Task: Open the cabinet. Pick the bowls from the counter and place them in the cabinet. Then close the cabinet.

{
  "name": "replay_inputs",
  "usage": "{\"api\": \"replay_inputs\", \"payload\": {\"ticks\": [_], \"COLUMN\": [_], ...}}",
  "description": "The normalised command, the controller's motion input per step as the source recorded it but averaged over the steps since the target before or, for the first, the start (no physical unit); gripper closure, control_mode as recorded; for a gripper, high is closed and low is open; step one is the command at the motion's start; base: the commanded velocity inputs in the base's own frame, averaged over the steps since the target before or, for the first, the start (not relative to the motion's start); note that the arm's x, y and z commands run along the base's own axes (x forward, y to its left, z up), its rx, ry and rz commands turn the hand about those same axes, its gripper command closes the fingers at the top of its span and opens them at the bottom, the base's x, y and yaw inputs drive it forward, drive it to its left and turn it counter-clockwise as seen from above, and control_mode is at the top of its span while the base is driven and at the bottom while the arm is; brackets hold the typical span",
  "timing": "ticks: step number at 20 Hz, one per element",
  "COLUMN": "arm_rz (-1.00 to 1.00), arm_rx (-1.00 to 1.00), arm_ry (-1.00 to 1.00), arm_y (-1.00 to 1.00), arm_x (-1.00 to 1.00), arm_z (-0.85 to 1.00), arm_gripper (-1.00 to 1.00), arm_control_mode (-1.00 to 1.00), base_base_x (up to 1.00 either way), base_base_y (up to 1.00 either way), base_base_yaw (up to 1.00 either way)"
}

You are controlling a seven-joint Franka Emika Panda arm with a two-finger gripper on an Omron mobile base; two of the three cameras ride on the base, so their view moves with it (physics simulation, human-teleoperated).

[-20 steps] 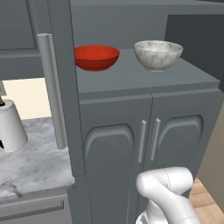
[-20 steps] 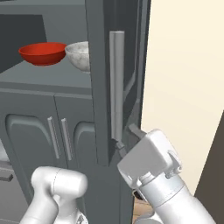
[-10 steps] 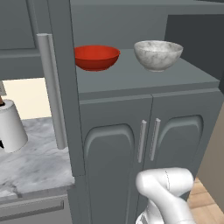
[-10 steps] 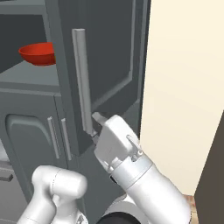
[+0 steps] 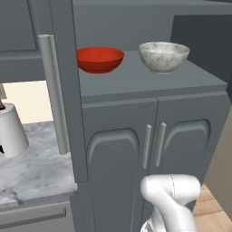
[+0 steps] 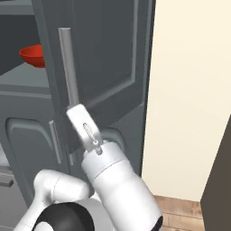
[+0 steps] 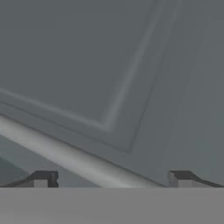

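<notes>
The red bowl (image 5: 99,59) and the marbled bowl (image 5: 163,56) both sit on the grey shelf inside the cabinet (image 5: 149,86). The cabinet's left door stands open, its bar handle (image 5: 54,95) facing me. In the right base view the right door (image 6: 108,58) is swung partway across the opening, and the red bowl (image 6: 34,55) peeks out behind it. My gripper (image 6: 76,113) is against this door at the lower end of its bar handle (image 6: 70,67). In the hand view the gripper (image 7: 112,179) is open, its fingertips (image 7: 43,178) straddling the handle (image 7: 65,155) with nothing held.
The white marble counter (image 5: 31,167) lies at the lower left with a paper-towel roll (image 5: 11,131) on it. Below the shelf are two arched lower doors (image 5: 149,149) with short handles. A cream wall (image 6: 189,99) stands right of the cabinet.
The right door has swung left toward shut, covering the marbled bowl in the right base view. My hand moved left with it, staying at the handle's lower end. The bowls have not moved.
</notes>
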Motion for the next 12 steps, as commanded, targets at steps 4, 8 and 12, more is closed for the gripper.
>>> {"api": "replay_inputs", "payload": {"ticks": [4, 8, 12], "arm_rz": [-0.43, -0.49, -0.47], "arm_rx": [-0.14, -0.20, -0.21], "arm_ry": [0.00, 0.00, 0.00], "arm_y": [0.96, 0.86, 0.48], "arm_x": [0.13, 0.54, 0.80], "arm_z": [0.00, 0.03, 0.28], "arm_gripper": [-1.00, -1.00, -1.00], "arm_control_mode": [-1.00, -1.00, -1.00], "base_base_x": [0.00, 0.00, 0.00], "base_base_y": [0.00, 0.00, 0.00], "base_base_yaw": [0.00, 0.00, 0.00]}}
